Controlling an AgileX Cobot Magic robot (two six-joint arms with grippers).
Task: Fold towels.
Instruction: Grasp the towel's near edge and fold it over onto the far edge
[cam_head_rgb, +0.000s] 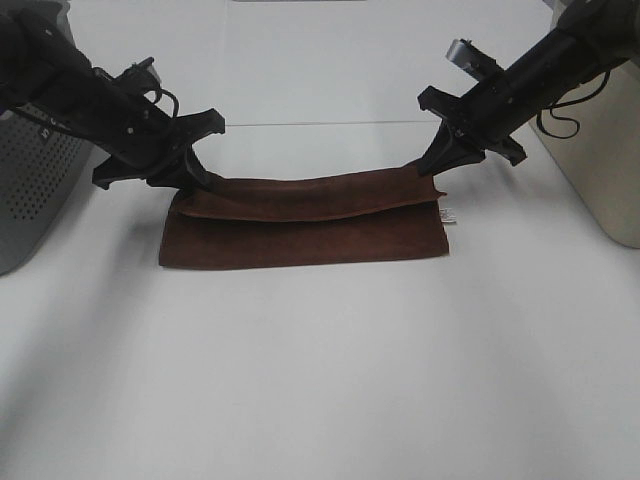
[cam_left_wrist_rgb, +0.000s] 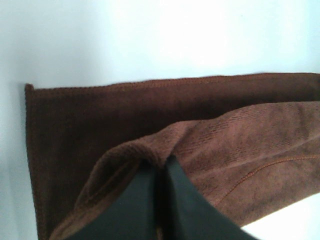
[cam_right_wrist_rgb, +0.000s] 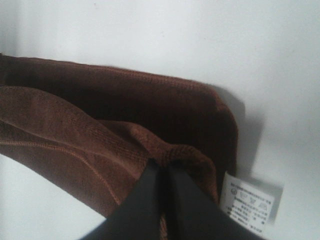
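The dark reddish-brown towel (cam_head_rgb: 300, 235) lies on the white table, its near half lifted and drawn over the far half. My left gripper (cam_head_rgb: 197, 180) is shut on the towel's near left corner; the left wrist view shows the pinch (cam_left_wrist_rgb: 159, 162) and the towel (cam_left_wrist_rgb: 100, 125). My right gripper (cam_head_rgb: 432, 172) is shut on the near right corner; the right wrist view shows the pinch (cam_right_wrist_rgb: 161, 165) and the towel (cam_right_wrist_rgb: 125, 105). The held edge sags between the two grippers. The small white tag (cam_head_rgb: 448, 215) sticks out at the right edge and shows in the right wrist view (cam_right_wrist_rgb: 250, 200).
A grey perforated box (cam_head_rgb: 30, 180) stands at the left edge of the table (cam_head_rgb: 320, 380). A beige box (cam_head_rgb: 600, 140) stands at the right edge. A cable (cam_head_rgb: 565, 115) hangs from the right arm.
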